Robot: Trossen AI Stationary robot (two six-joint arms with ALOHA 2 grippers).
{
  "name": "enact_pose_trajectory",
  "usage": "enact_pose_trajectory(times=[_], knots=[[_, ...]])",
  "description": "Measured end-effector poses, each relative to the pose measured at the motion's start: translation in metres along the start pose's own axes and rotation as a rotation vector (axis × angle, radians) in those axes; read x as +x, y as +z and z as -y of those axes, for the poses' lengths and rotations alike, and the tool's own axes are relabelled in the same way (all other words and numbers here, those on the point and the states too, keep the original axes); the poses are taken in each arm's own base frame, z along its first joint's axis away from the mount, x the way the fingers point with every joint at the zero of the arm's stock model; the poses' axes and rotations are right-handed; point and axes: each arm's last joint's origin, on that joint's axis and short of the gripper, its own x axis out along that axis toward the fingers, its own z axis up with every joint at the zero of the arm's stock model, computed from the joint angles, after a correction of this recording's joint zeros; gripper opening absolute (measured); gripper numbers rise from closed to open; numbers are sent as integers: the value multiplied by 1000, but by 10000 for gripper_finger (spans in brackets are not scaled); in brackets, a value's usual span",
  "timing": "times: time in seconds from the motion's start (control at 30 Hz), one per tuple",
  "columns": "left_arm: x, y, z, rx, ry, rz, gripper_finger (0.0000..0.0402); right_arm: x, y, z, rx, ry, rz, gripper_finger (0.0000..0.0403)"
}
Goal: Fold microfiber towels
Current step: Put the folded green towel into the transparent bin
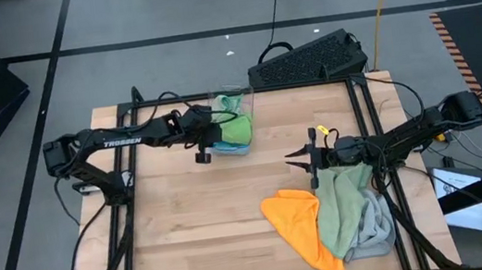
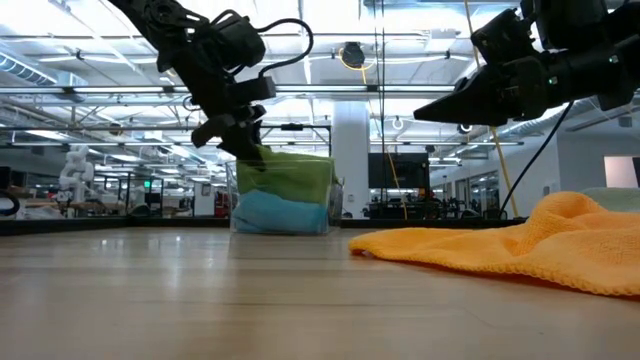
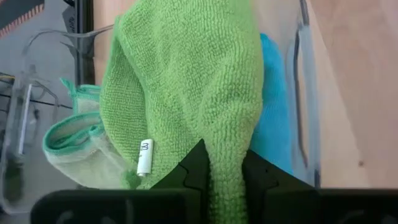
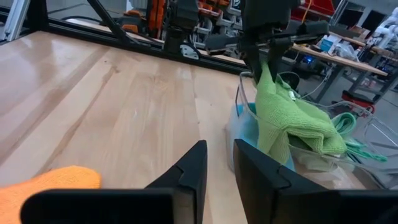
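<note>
In the left wrist view the left gripper [image 3: 225, 171] has its jaws pinched on a fold of the bright green towel [image 3: 186, 81], with the blue towel [image 3: 273, 112] right of it inside the clear bin [image 3: 305, 93]; the high view places that bin [image 1: 237, 117] in the upper middle of the table [image 1: 188, 226]. The right gripper [image 4: 217, 165] shows narrow, empty jaws in its own view. The high view shows it above the orange towel [image 1: 301, 222], sage towel [image 1: 339, 204] and grey towel [image 1: 377, 229] heaped at lower right.
</note>
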Motion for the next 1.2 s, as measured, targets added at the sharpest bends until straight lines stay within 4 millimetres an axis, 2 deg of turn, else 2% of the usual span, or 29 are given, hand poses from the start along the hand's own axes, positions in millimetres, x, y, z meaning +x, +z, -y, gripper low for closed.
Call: enact_pose_trajectory(times=[0.1, 0.37, 0.6, 0.73, 0.87, 1.0, 1.07, 1.2], knots=[[0, -1, 0, -21, -37, 20, 68, 0, 0, 0, -3, 0, 2, 73], [0, -6, -7, -115, -135, 90, 150, 0, 1, 0, -6, -2, 9, 73], [-1, -16, -19, -328, -214, 132, 207, 0, 1, 0, -12, -2, 9, 73], [-6, -15, -27, -416, -202, 167, 221, 0, 1, 0, -12, -2, 9, 73], [-21, 6, -39, -475, -152, 236, 196, 0, 1, 0, -12, -1, 9, 73], [-26, 28, -44, -479, -81, 238, 126, 0, 1, 0, -12, -2, 8, 73], [-21, 33, -42, -475, -100, 215, 85, 0, 1, 0, -12, -2, 8, 73], [8, 36, -37, -471, -145, 136, 12, 0, 0, 1, -4, -5, 4, 73]])
